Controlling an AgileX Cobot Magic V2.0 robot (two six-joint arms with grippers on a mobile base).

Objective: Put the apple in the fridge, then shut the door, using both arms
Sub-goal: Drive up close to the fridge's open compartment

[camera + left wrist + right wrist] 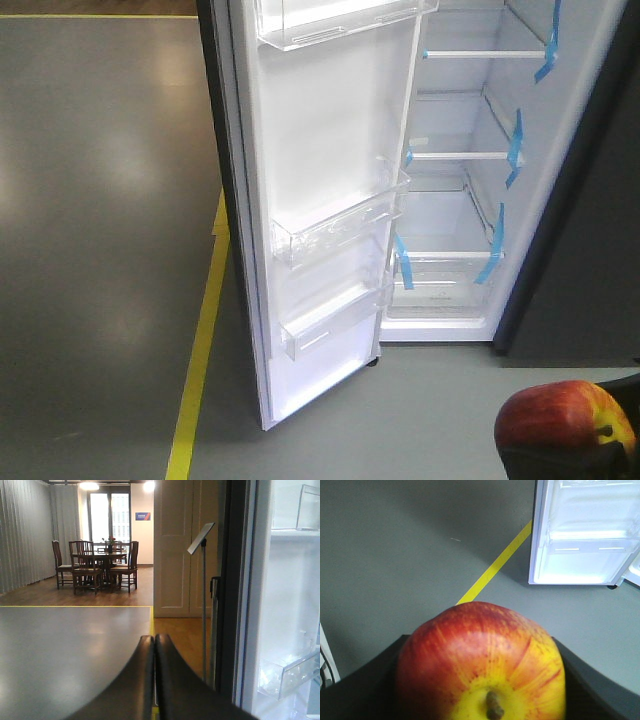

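Observation:
The apple [560, 415] [480, 665], red with a yellow patch and a brown stem, sits between the black fingers of my right gripper [479, 639], low at the front right and short of the fridge. The fridge [575, 140] stands open, showing white shelves and strips of blue tape. Its door [330, 130] [585, 530] is swung wide to the left, with clear bins on its white inner side. My left gripper [154, 639] is shut with nothing in it, just left of the door's dark edge [230, 580].
A yellow floor line [200, 350] [495, 565] runs along the grey floor left of the door. A dark grey unit [590, 280] stands right of the fridge. Beyond the door edge are a thin stand [202, 580] and, far back, a table with chairs [97, 562].

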